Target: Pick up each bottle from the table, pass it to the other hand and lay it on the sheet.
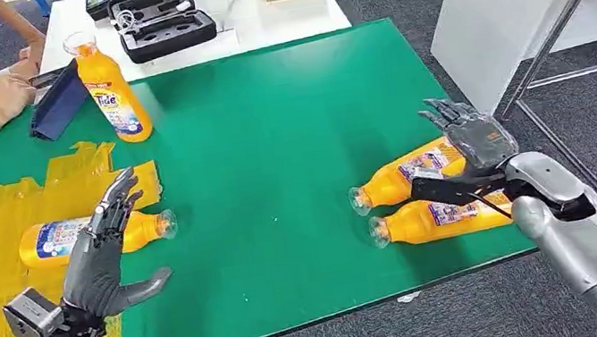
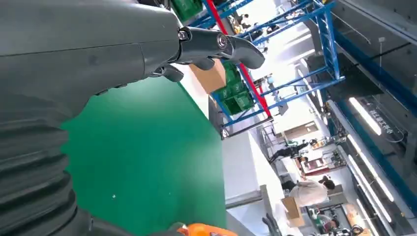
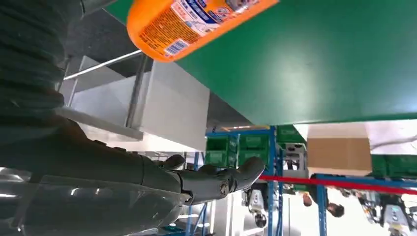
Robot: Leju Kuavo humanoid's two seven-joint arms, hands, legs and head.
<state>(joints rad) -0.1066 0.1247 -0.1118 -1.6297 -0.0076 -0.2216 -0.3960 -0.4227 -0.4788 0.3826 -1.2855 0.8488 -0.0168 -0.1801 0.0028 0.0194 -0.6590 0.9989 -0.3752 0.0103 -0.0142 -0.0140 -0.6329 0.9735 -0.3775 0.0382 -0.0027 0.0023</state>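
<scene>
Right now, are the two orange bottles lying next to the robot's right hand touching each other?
Cannot tell. In the head view the nearer bottle and farther bottle lie close, but the right hand covers where they might meet.

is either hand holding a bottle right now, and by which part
Nothing is held. The left hand is open above the bottle on the yellow sheet. The right hand is open over the two lying bottles.

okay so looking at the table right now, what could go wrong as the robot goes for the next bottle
1. The two lying bottles, the far bottle and the near bottle, lie side by side; the open right hand above them could nudge one, and it might roll.
2. The near bottle lies close to the green table's front edge, so a push might send it off.
3. A person's hand rests near the upright bottle.
</scene>
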